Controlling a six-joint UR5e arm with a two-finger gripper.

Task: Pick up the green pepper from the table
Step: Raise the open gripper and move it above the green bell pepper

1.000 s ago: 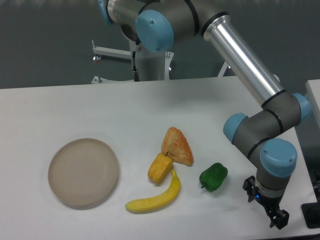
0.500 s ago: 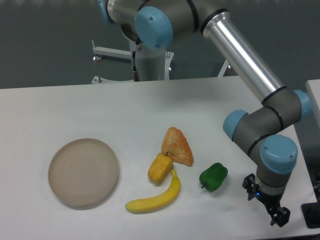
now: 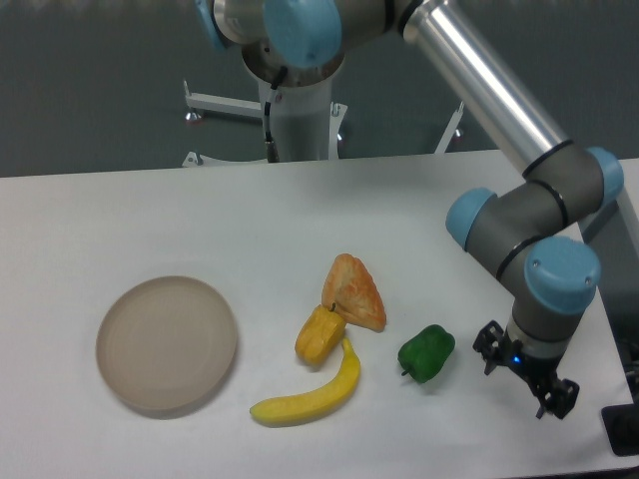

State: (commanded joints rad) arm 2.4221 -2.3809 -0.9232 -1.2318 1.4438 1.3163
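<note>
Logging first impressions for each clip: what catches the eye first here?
The big grey arm with blue joints sweeping in from top centre to the right side, its tool low over the table. Just left of the tool lies the green pepper; a yellow pepper, banana and plate sit further left.

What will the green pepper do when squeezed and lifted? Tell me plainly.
The green pepper looks glossy, so it may slip between the pincer fingers. Its lumpy, rounded body would probably rock or roll if nudged on the table rather than stay put. It looks rigid and small, so likely light and keeps its shape; that is only a guess.
</note>
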